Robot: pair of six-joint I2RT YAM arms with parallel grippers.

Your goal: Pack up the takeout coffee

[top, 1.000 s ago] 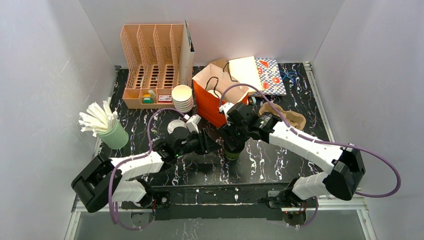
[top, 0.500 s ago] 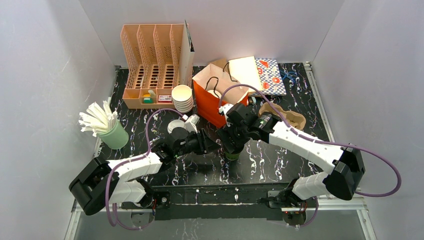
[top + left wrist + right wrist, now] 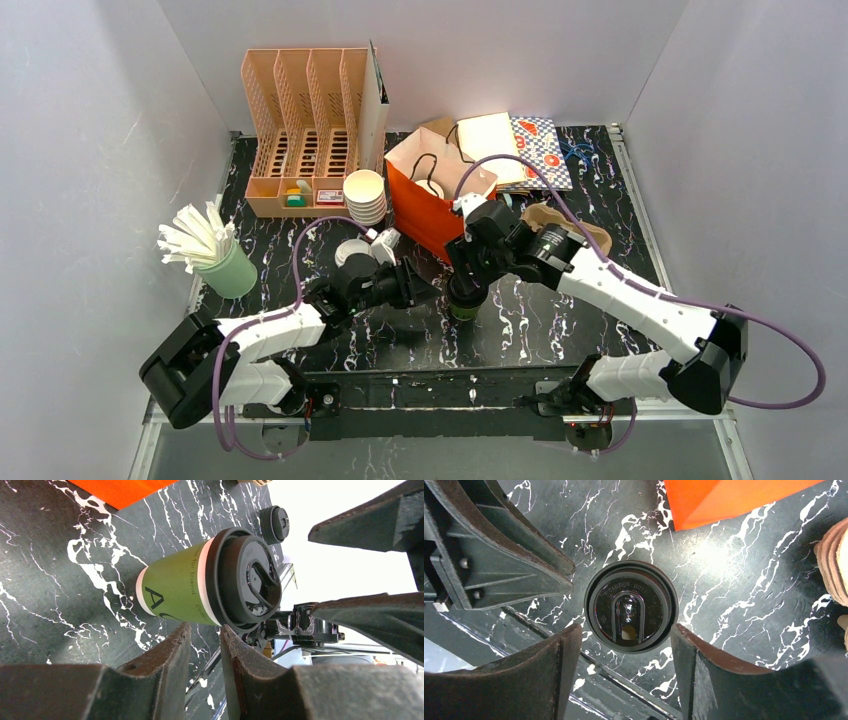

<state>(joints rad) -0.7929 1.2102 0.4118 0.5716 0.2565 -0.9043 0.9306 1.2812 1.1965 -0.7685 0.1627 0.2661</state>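
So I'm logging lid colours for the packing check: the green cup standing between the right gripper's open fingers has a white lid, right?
Not quite. The lid on the green cup is black, not white; the right wrist view looks straight down on it. The rest holds: the right gripper is open, with a finger on each side of the cup.

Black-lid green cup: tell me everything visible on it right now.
The green cup is a small paper-looking takeout cup, white at its base, with dark lettering on its side. A black plastic lid is snapped on, with raised caution text and an oval sip flap. It stands upright on the black marbled table, near the orange bag. The right gripper is above it, fingers open either side of the lid, apparently not touching. The left gripper is beside it, nearly closed, empty.
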